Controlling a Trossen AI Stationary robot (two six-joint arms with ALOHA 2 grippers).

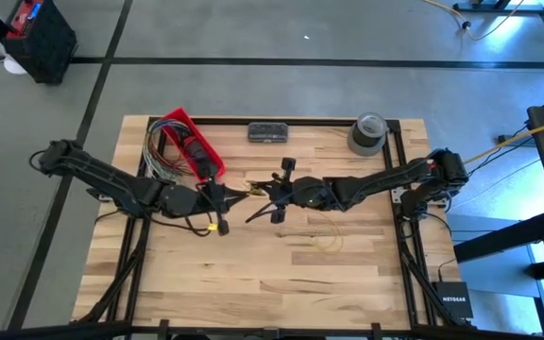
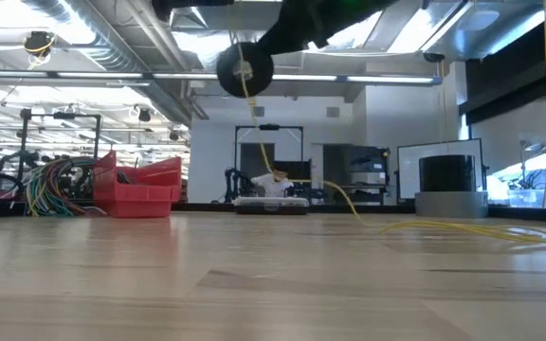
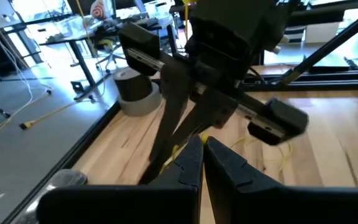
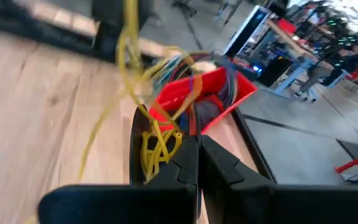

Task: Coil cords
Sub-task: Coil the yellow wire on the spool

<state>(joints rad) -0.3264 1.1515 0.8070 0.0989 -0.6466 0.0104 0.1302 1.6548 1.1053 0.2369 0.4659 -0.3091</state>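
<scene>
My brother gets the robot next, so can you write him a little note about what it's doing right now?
Left gripper: shut, held above the middle of the table, pinching the yellow cord.
Right gripper: shut, tip to tip with the left one, with loops of the cord bunched at its fingers.
The cord: part is lifted between the grippers; the rest trails loose over the table toward the right arm's side.
Nearby: red bin with coloured wires, tape roll at the far edge.
Done: a few loops gathered.
Left: wind in the loose tail and set the coil down.
</scene>
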